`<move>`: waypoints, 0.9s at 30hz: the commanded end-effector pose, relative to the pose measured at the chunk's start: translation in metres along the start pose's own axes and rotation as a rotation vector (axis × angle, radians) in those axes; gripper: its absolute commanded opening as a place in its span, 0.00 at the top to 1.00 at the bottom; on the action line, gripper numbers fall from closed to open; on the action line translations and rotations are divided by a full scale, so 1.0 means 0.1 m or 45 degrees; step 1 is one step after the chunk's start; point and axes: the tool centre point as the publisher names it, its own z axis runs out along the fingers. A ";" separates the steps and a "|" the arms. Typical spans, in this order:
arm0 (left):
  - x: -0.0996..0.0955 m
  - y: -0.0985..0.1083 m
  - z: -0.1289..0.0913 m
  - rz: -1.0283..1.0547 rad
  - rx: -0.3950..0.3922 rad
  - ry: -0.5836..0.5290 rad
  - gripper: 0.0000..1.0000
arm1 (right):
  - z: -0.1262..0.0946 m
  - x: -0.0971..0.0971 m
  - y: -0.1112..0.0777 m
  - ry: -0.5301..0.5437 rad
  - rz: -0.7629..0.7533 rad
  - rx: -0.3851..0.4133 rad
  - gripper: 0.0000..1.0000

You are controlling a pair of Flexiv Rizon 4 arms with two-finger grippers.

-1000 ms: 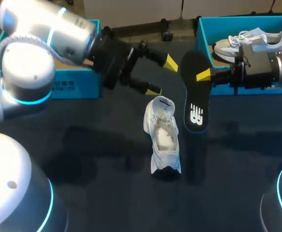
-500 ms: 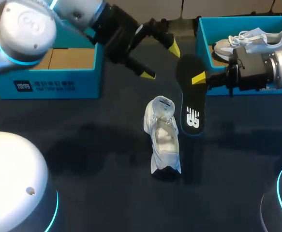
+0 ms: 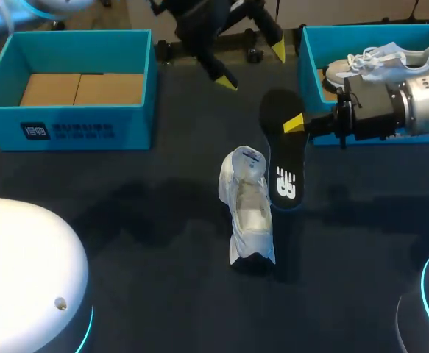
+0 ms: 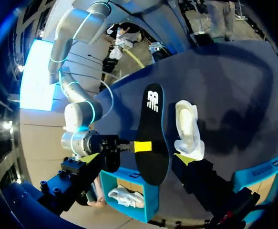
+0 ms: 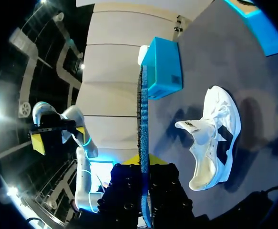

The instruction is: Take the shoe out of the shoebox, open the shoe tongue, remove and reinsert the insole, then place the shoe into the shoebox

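Currently two blue shoeboxes are sitting along the desk's far edge. The left shoebox (image 3: pixel 74 129), toward the far-left corner, is holding only cardboard. The left gripper (image 3: pixel 252 66) is hovering over the far edge between the boxes, fingers spread and gripping nothing. One white shoe (image 3: pixel 247 209) is sitting mid-desk, dark desk (image 3: pixel 126 243) stretching from it to the near edge. Just beside it, the single black insole (image 3: pixel 282 158) is being pinched by the right gripper (image 3: pixel 295 123). The right shoebox (image 3: pixel 306 55), at the far-right corner, is holding a second shoe (image 3: pixel 387 59).
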 end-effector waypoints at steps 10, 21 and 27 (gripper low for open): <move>-0.24 0.22 -0.04 0.038 0.006 0.614 0.00 | 0.11 -0.02 0.08 0.001 -0.005 0.037 1.00; -0.44 0.27 0.06 0.091 -0.032 0.649 0.00 | 0.15 -0.05 0.10 0.007 0.000 0.052 1.00; -0.44 0.28 0.04 0.096 -0.045 0.650 0.00 | 0.15 -0.06 0.11 0.006 -0.001 0.050 1.00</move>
